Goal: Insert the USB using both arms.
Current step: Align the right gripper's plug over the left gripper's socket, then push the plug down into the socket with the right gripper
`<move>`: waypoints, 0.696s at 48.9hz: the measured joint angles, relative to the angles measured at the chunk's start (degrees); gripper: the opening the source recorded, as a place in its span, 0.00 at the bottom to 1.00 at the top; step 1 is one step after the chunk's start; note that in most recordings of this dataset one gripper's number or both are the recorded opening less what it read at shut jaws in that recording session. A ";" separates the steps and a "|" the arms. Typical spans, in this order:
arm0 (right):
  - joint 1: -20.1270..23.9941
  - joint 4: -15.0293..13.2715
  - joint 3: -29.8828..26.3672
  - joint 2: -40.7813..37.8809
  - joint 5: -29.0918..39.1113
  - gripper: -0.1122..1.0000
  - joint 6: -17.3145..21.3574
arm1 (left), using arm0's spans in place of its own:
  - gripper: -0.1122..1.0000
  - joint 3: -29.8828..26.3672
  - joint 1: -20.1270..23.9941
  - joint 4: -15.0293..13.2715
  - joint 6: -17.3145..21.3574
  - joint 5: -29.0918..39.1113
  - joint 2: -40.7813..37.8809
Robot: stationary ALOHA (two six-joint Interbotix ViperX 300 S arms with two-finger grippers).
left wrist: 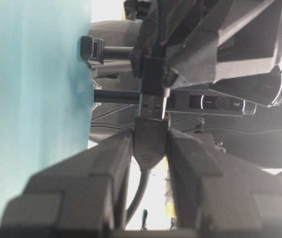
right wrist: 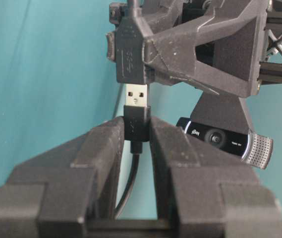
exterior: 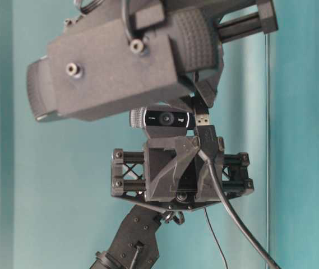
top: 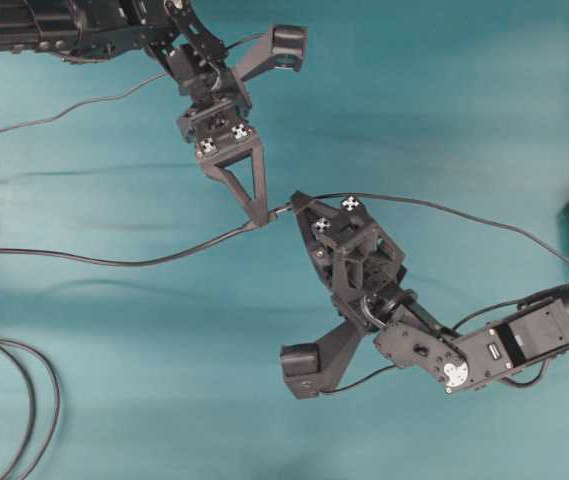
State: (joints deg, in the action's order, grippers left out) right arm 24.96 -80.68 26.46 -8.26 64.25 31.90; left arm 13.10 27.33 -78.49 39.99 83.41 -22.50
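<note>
My right gripper (top: 294, 203) is shut on the dark body of the USB (right wrist: 137, 96), whose silvery tip points away from the fingers (right wrist: 103, 144). My left gripper (top: 260, 218) is shut on the black socket (right wrist: 131, 49), which also shows in the left wrist view (left wrist: 150, 141). The two grippers meet tip to tip above the middle of the table. The metal tip sits at the socket's mouth, in line with it, with most of the metal showing. The USB also shows in the table-level view (exterior: 202, 119).
The socket's thin cable (top: 114, 262) trails left across the teal table (top: 444, 110). The USB's cable (top: 464, 215) runs right. A thicker looped cable (top: 32, 400) lies at the lower left. Arm bases stand at the left and right edges.
</note>
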 measured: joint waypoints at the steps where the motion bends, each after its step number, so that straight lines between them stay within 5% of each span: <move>1: 0.00 0.00 0.00 0.00 0.00 0.26 0.00 | 0.30 0.00 0.00 0.00 0.00 0.00 0.00; 34: 0.18 0.00 0.00 0.09 -0.97 0.26 0.97 | 0.30 -0.53 -0.35 0.09 0.00 0.09 0.00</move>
State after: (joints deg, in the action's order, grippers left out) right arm 25.14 -80.68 26.46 -8.17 63.28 32.87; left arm 12.57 26.98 -78.40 39.99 83.50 -22.50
